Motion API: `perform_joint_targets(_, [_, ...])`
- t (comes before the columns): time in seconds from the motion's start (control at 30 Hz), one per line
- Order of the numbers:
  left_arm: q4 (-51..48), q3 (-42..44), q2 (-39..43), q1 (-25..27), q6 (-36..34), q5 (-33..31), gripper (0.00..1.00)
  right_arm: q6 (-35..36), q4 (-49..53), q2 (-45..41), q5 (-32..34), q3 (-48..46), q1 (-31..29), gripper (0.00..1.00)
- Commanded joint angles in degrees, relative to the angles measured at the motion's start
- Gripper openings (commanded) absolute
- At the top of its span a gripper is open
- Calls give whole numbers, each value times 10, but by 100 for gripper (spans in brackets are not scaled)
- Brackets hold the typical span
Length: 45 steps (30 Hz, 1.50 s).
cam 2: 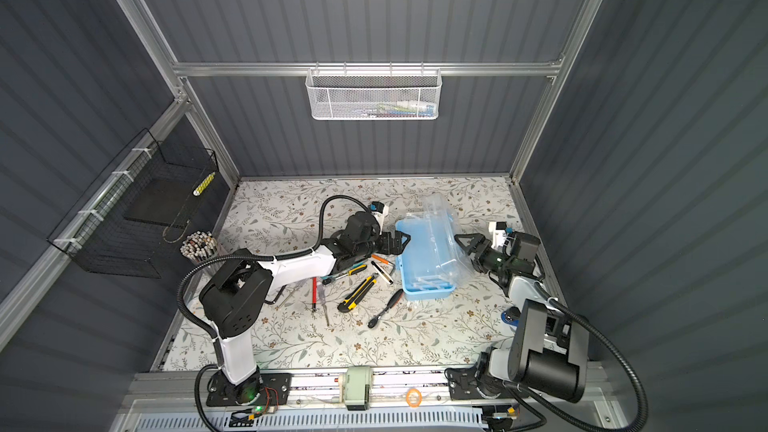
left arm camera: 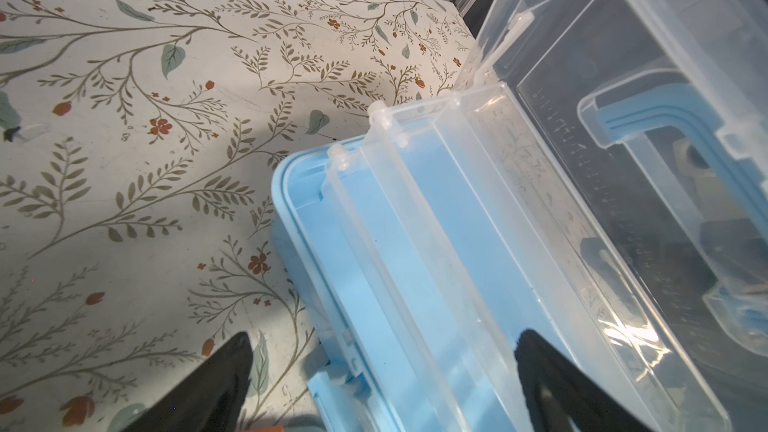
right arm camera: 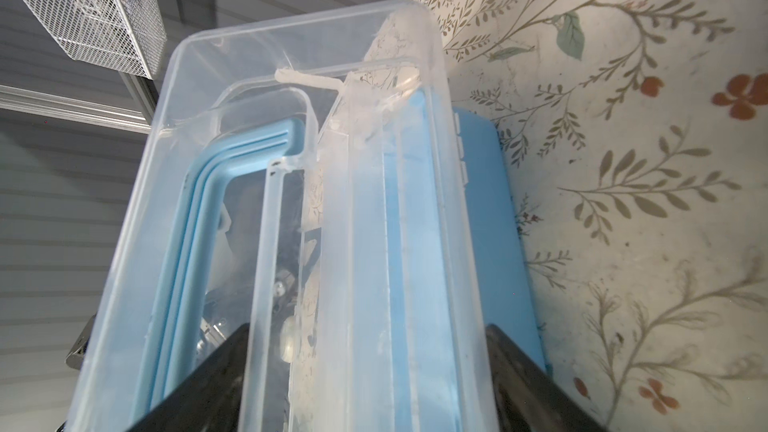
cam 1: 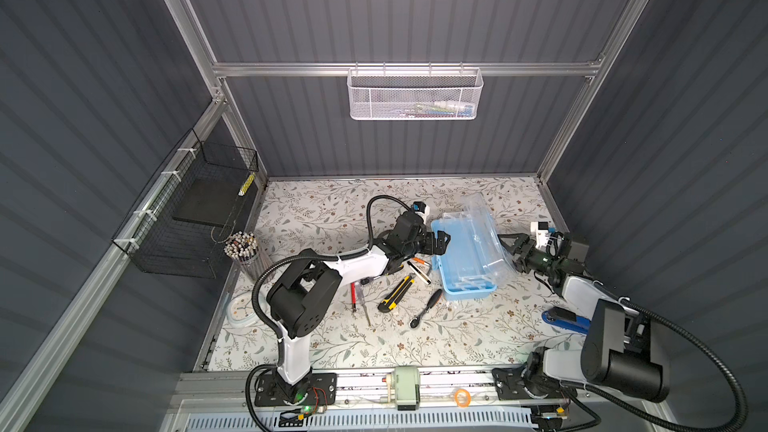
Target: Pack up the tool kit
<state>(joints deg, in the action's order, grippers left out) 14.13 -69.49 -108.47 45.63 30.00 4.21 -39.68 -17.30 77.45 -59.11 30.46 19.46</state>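
The box sits open on the tabletop, right of middle. Its clear lid is tipped up toward the right arm. A knife, ratchet and screwdrivers lie loose just left of it.

The box looks like thin, slick plastic, light and apt to skid or flex, so I'd take it by the stiff rim or the handle.

The left pincer hangs wide open and empty at the box's left rim. The right pincer is spread wide at the lid's back, clamping nothing I can see.

Both wrist views show the clear tray inside the box, and only the top views show the tools.
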Motion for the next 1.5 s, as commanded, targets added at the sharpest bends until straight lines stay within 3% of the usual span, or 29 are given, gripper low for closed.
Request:
perform_joint_targets(0.0, [8,-3,8,-5,-7,22,100,-33,-63,14,-34,-9,10,82])
perform_joint_targets(0.4, [-7,-7,31,-5,-24,40,100,-105,-176,81,-53,-22,24,84])
perform_joint_targets(0.73, [-2,-5,20,-5,-26,38,100,-231,-373,160,-69,-47,31,84])
perform_joint_targets(1.13, [-19,-10,-1,-5,-32,19,100,-211,-324,126,-68,-45,32,84])
perform_joint_targets(1.27, [8,-1,11,-5,-29,43,97,-234,-358,130,-70,-52,32,84])
perform_joint_targets(1.47, [-32,-19,8,-5,-40,34,93,-269,-410,142,-70,-60,32,84])
